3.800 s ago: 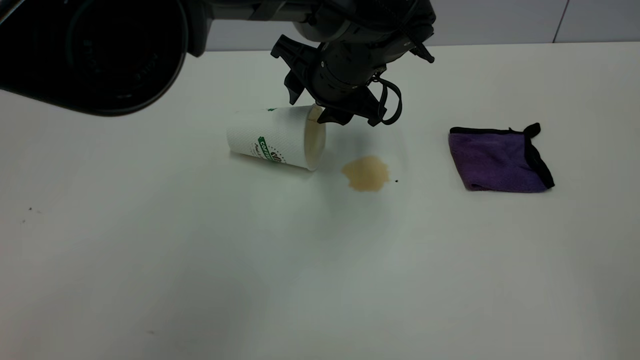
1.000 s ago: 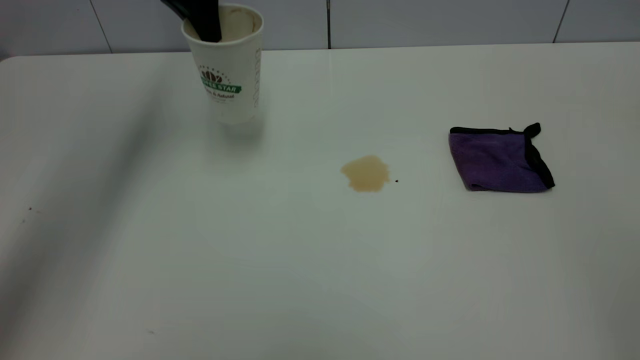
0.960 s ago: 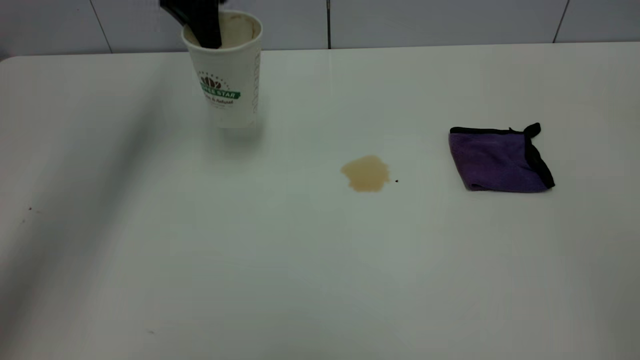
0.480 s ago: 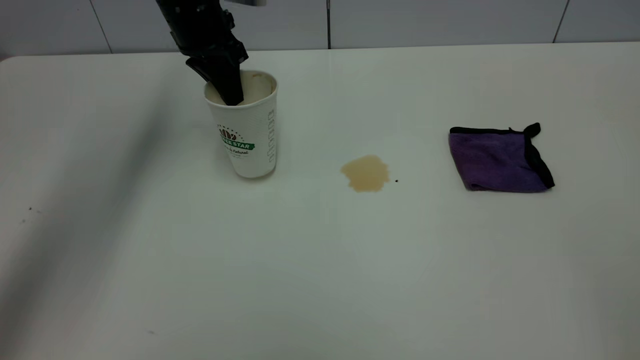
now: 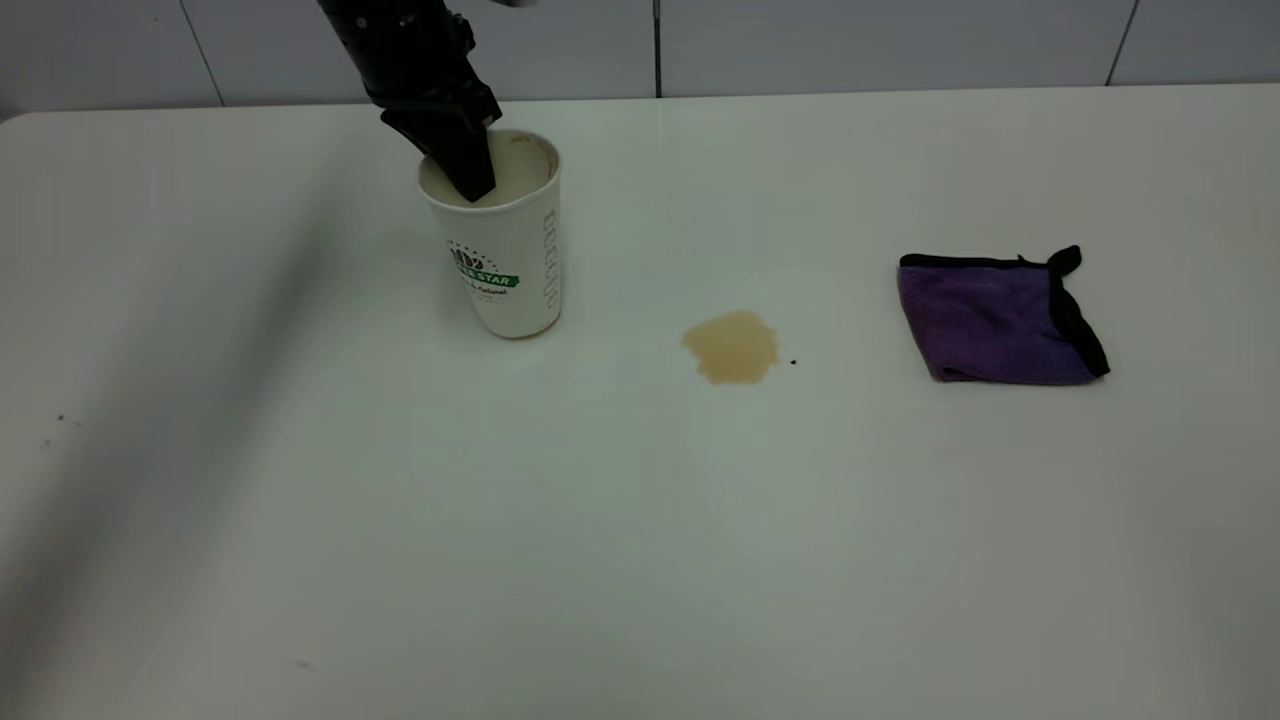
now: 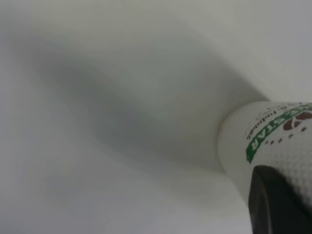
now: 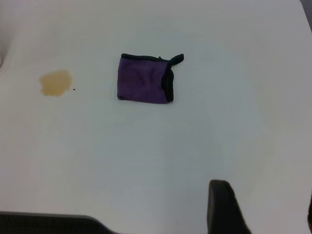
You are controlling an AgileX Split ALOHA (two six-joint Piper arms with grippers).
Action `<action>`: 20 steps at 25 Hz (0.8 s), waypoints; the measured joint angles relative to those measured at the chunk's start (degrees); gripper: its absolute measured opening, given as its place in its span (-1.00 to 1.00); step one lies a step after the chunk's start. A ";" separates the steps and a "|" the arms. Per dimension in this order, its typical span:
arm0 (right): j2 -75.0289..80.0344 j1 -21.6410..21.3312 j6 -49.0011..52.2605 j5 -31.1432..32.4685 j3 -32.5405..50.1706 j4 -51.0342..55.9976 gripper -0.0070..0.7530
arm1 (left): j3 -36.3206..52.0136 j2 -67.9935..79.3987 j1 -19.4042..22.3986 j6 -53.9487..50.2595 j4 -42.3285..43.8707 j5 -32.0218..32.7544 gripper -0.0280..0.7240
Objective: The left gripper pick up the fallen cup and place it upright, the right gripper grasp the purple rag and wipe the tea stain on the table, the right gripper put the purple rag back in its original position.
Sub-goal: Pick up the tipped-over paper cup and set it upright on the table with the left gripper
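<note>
My left pincer (image 5: 468,165) pinches the rim of the cup (image 5: 500,240), one finger inside and one outside. The cup is light, thin paper, so I grip softly or it will squash. It stands mouth up, its long side nearly straight up and down, on the worktop (image 5: 640,520) to the left of the tea stain (image 5: 731,346). The purple rag (image 5: 1000,318) lies flat and soft, to the right of the stain. My right pincer (image 7: 263,209) waits open and holds nothing.

cup (image 5: 505,250): white, dimpled, green banner logo, brown-stained inside | rag (image 5: 995,320): purple, black trim | stain (image 5: 732,346): light brown | table (image 5: 600,550): plain white | left gripper (image 5: 460,165): black
</note>
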 joint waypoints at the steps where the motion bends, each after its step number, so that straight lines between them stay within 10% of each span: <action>1: 0.00 0.00 0.00 0.00 0.00 0.00 0.19 | 0.00 0.04 0.00 0.00 0.00 -0.29 -0.95; 20: 0.00 0.00 0.00 0.00 0.00 0.00 0.19 | 0.00 0.53 0.00 -0.03 -0.14 -1.11 -0.57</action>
